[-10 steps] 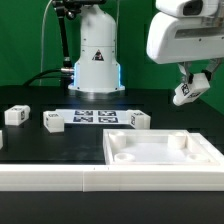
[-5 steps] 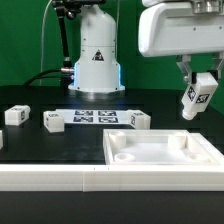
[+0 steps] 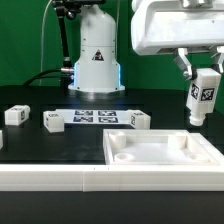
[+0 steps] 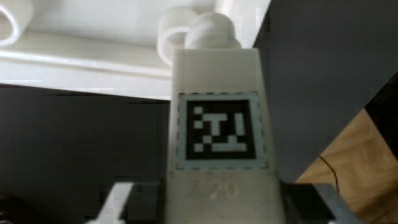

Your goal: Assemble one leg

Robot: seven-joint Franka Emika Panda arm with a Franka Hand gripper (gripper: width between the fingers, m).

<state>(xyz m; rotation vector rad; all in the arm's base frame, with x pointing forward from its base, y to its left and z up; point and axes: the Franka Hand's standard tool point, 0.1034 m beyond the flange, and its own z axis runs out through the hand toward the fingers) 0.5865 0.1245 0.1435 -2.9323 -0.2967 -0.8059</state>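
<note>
My gripper is shut on a white leg with a black-and-white tag. It holds the leg nearly upright in the air above the near right corner of the large white tray-like panel. In the wrist view the leg fills the middle between my fingers, and the panel's corner socket shows beyond its tip. Four more legs lie on the black table: one at the exterior view's far left, one beside it, two by the marker board.
The marker board lies flat at the table's middle in front of the robot's white base. A white rail runs along the table's front edge. A green backdrop stands behind.
My gripper has moved up and slightly toward the exterior view's right with the leg, and the leg has turned from tilted to nearly upright above the panel's near right corner.
</note>
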